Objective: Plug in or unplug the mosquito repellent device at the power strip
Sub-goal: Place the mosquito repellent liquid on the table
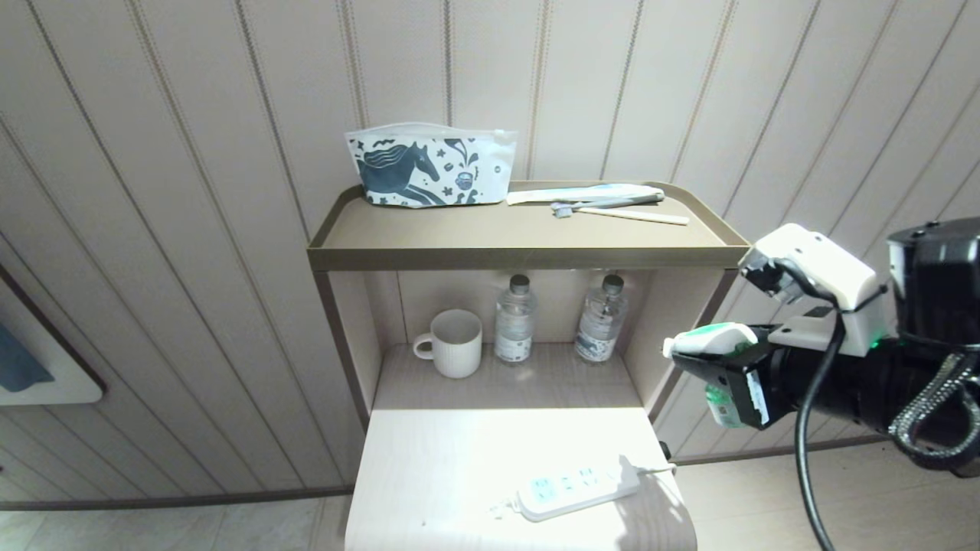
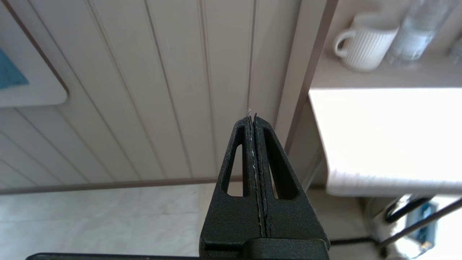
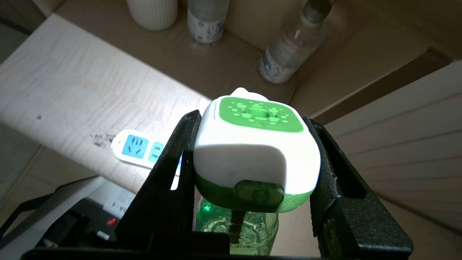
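Note:
My right gripper [image 1: 708, 360] hangs in the air to the right of the cabinet, above and right of the power strip. It is shut on the mosquito repellent device [image 3: 256, 151], a white body with a green face and a translucent green bottle below; a black finger presses each side. The device [image 1: 710, 339] is clear of the strip. The white power strip [image 1: 576, 488], with pale blue sockets, lies flat near the front right of the light tabletop [image 1: 459, 467]; its end [image 3: 135, 147] shows past the fingers. My left gripper [image 2: 252, 116] is shut on nothing, left of the cabinet, out of the head view.
In the cabinet's niche stand a white ribbed mug [image 1: 452, 344] and two clear water bottles [image 1: 514, 320] [image 1: 601, 318]. The upper shelf [image 1: 528, 256] carries a horse-print pouch [image 1: 429, 164] and toothbrush items [image 1: 605, 203]. A panelled wall stands behind.

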